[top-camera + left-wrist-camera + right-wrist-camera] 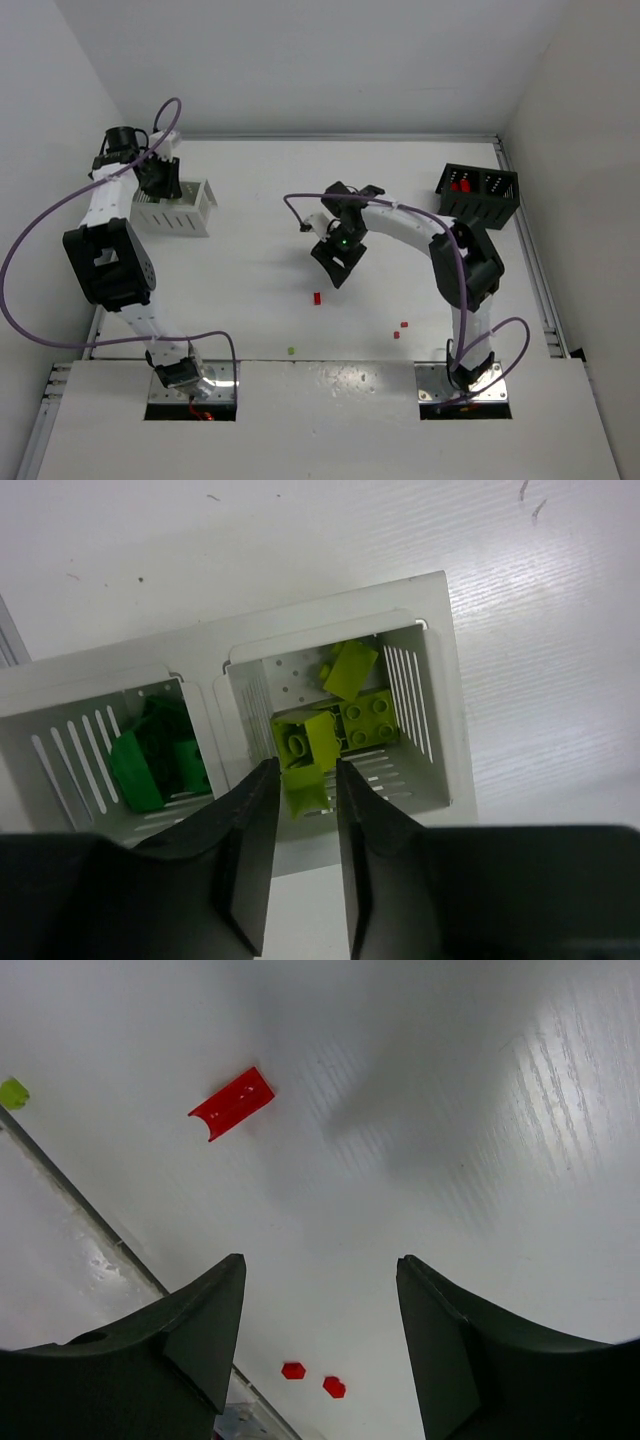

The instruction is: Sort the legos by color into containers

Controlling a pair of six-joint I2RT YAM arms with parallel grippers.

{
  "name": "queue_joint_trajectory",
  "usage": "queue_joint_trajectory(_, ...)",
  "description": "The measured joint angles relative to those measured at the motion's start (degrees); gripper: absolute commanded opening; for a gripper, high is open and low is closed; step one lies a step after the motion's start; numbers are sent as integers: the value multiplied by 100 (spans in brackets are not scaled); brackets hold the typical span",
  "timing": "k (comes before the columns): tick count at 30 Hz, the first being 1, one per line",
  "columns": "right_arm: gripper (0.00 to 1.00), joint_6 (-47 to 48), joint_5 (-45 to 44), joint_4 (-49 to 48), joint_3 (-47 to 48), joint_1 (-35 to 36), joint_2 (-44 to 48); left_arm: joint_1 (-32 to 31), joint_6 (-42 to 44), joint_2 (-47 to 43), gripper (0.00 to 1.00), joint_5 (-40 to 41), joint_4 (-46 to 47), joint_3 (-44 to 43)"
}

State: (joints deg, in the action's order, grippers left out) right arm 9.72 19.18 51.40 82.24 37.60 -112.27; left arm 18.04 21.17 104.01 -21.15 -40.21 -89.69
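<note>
My left gripper (160,182) hangs over the white slatted bin (182,210). In the left wrist view its jaws (305,772) stand slightly apart above the right compartment, with a yellow-green brick (303,755) just beyond the tips, narrower than the gap. That compartment holds more yellow-green bricks (367,715); the left one holds green bricks (150,765). My right gripper (338,262) is open and empty above the table, near a red brick (317,298) that also shows in the right wrist view (232,1103). The black bin (480,195) holds red pieces.
Two tiny red bits (401,329) lie near the front right, also seen in the right wrist view (313,1378). A small yellow-green bit (291,351) lies near the table's front edge (320,362). Walls close in the table on three sides.
</note>
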Motion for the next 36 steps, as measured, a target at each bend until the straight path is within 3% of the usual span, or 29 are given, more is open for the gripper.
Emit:
queue_joint_trajectory(10,61,-122,-431,-55,190,529,-422,61,-22,-450,49,-433,46,4)
queue_joint_trajectory(15,58,-225,-511,-105,354,813,-629,92,146,-1797,54,-758,68,533)
queue_joint_trajectory(20,58,-251,-540,-155,417,1058,-822,92,463,-3351,71,-861,70,1294)
queue_joint_trajectory(24,58,-282,-529,-168,498,1154,-960,92,612,-4105,72,-752,-109,1696)
queue_joint_trajectory(36,58,-586,-656,-153,651,1543,-1189,122,662,-4277,72,-614,-433,1788)
